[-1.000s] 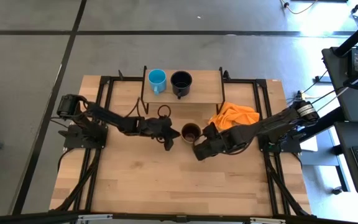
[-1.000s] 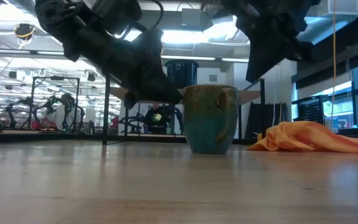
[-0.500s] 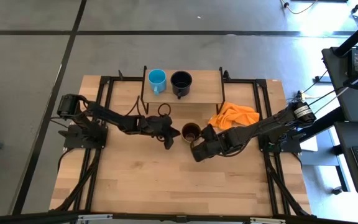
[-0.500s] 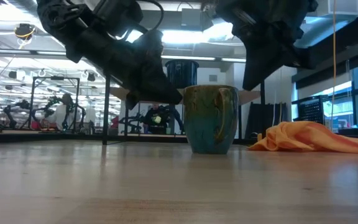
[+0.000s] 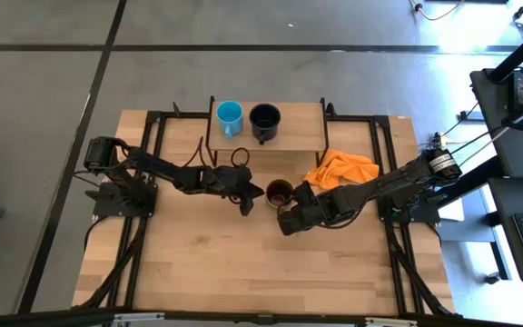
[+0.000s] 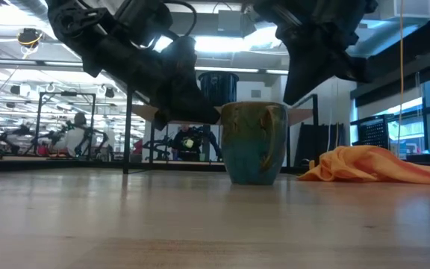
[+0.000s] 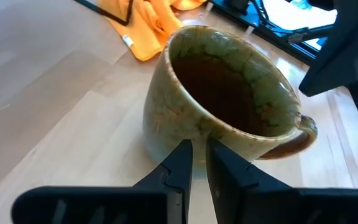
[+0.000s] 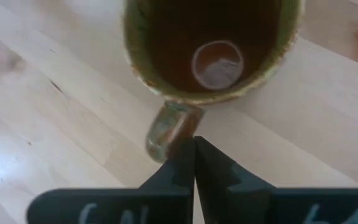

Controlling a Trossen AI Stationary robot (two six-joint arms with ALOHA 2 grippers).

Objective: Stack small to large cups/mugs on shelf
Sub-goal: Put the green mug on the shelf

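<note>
The brown/olive mug (image 5: 279, 192) stands upright on its base on the wooden tabletop, in front of the shelf (image 5: 302, 123); its handle (image 8: 166, 127) points to the table's near side. My left gripper (image 5: 248, 203) is slightly open at the mug's left side. My right gripper (image 5: 285, 221) is shut just beyond the handle, on the mug's near side. The light-blue mug (image 5: 230, 115) and the black mug (image 5: 264, 118) stand side by side on the shelf's left half. My left gripper has its slightly open fingertips (image 7: 182, 163) close to the mug's outer wall (image 7: 166, 134), on the side toward the table's left. The fingers slant down from the left. The mug stands on the table. My right gripper: its shut fingertips (image 8: 185, 155) are right at the handle's outer end; I cannot tell whether they touch.
A crumpled orange cloth (image 5: 343, 169) lies to the right of the mug, by the shelf's right leg. The shelf's right half is bare board. Open tabletop lies toward the near edge (image 5: 261, 272).
My right gripper has gone a little toward the table's left, along the mug's near side, and is now closer to the handle. The mug stays in place.
</note>
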